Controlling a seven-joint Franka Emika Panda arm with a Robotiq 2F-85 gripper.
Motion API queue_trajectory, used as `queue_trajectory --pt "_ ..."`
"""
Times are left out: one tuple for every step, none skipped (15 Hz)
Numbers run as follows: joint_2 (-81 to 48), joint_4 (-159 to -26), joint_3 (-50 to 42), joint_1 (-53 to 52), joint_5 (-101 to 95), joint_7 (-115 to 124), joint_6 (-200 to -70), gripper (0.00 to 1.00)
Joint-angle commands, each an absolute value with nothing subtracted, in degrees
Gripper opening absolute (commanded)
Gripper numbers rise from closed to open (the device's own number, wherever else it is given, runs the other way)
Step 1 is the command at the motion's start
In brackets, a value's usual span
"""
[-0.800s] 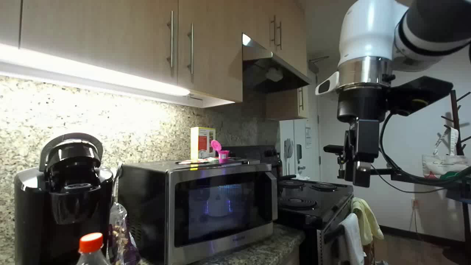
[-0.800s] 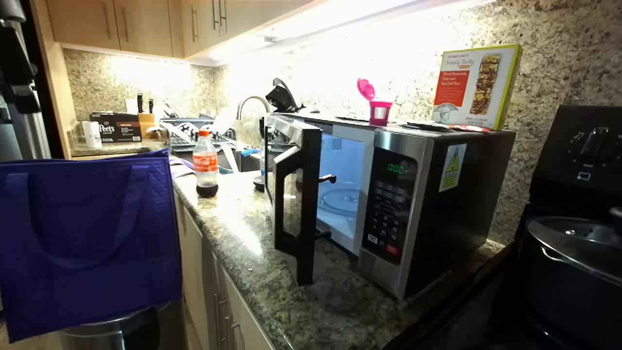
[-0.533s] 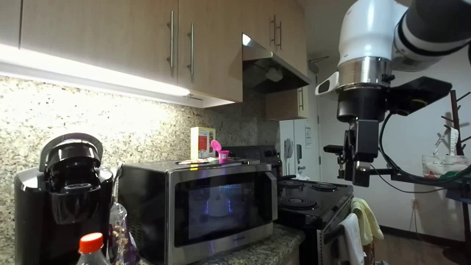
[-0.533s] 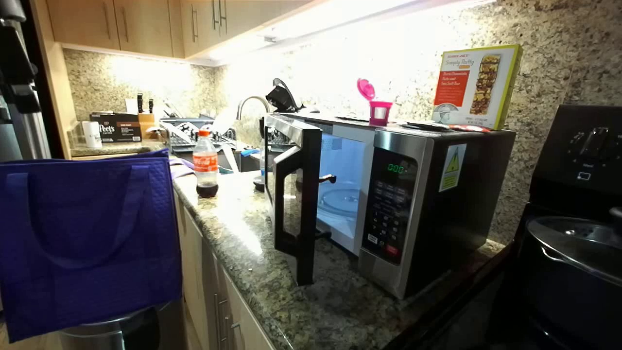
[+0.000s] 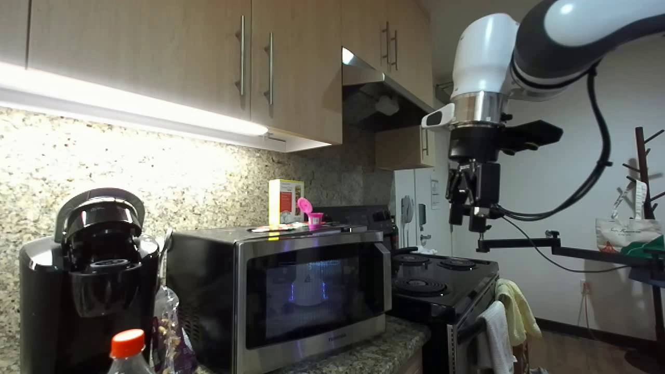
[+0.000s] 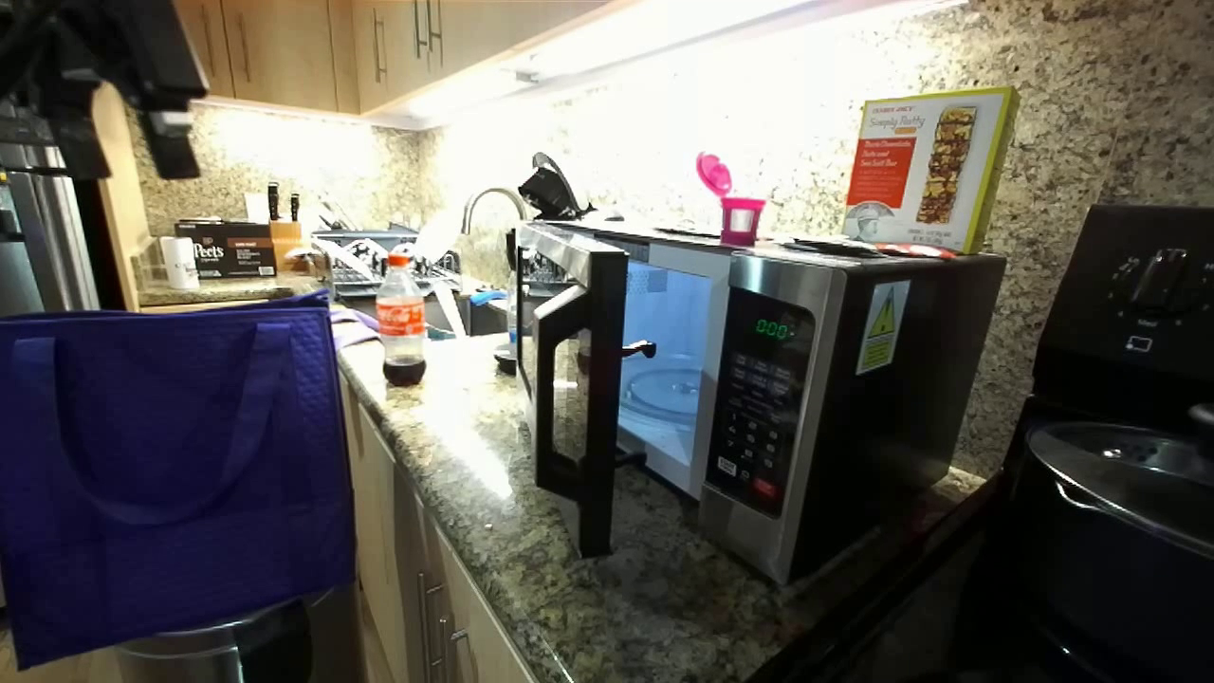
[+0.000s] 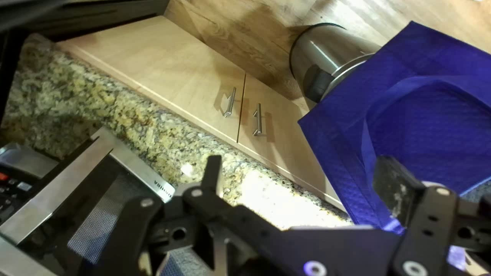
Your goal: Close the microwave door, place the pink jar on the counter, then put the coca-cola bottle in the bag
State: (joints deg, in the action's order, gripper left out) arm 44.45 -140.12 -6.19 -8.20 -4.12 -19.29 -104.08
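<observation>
The black two-fingered gripper [image 7: 299, 174] hung in the air, its fingers spread wide. In an exterior view a thin black jointed arm [image 5: 592, 254] reached across just beneath its tips; whether they were equally far off could not be told. The silver-framed microwave door [image 6: 596, 408] with its dark glass stood ajar, jutting out over the speckled grey-brown granite counter [image 6: 503, 541]. The small bright pink plastic jar [image 6: 743, 221], its round lid tipped up, stood on top of the steel-and-black microwave [image 6: 892, 408] near the front edge, with a white-and-yellow cardboard snack box [image 6: 934, 171] and flat red and dark packets [image 6: 915, 251] near it. The clear coca-cola bottle [image 6: 402, 323] with its orange-red cap and red label stood upright on the counter on the door's hinge side, dark liquid low inside, near the deep blue fabric bag [image 6: 175, 417]. That bag overlapped a round brushed-steel bin [image 7: 330, 51]; whether it rested on it was unclear. A glossy black coffee maker [image 5: 88, 280] stood beside the microwave, a crinkled purple-and-clear packet [image 5: 169, 332] showing between them. Past the microwave's other side came a black coil stove [image 5: 441, 275], and in an exterior view a dark lidded pot [image 6: 1119, 550] stood there.
</observation>
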Motion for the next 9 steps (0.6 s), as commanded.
queue_trajectory --pt "33.92 -129.27 -10.18 -9.66 -6.32 -32.55 -103.55 1.00" --pt "31.36 -126.60 -10.85 -10.35 -5.61 -35.74 -103.68 1.00" --pt "29.75 -124.67 -11.11 -10.67 -5.33 -38.80 -103.53 1.00" --pt "29.75 -124.00 -11.03 -10.85 -4.56 -41.79 -103.92 1.00" --pt "32.82 -127.80 -9.62 -8.26 -4.21 -37.29 -104.18 1.00" --pt "31.16 -126.10 -9.50 -8.42 -4.08 -39.16 -104.17 1.00" --pt "30.14 -125.12 -9.39 -8.59 -4.04 -40.00 -104.17 1.00" --pt "29.63 -124.66 -9.32 -8.74 -4.01 -40.34 -104.17 1.00" --pt "29.52 -124.58 -9.31 -8.77 -4.01 -40.60 -104.17 1.00"
